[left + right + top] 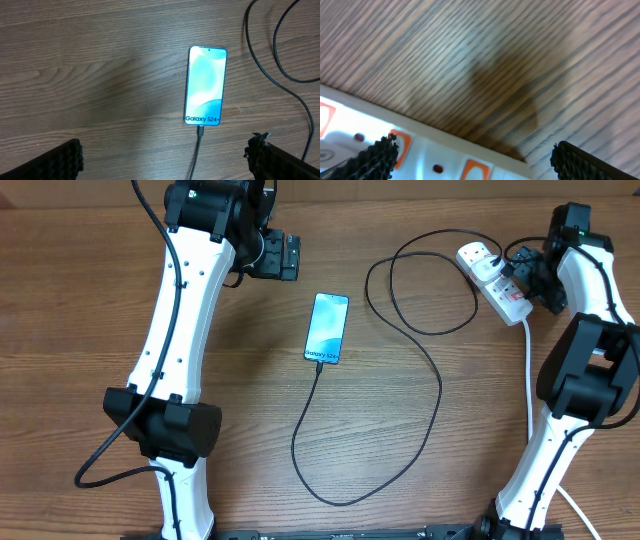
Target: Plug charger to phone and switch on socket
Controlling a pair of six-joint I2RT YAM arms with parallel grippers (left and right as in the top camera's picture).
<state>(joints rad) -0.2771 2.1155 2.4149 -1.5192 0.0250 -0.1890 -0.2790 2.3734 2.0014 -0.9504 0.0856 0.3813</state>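
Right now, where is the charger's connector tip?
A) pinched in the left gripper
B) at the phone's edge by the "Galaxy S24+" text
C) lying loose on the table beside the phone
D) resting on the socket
B: in the left wrist view the charger runs straight up into the edge of the phone just below the "Galaxy S24+" text, with no gap showing between them.

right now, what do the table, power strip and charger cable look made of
Table: wood or wood-look laminate, matte, with visible grain. Power strip: smooth white plastic, seemingly, with red switches. Charger cable: black, probably rubbery plastic sheath; it lies in loose loops.
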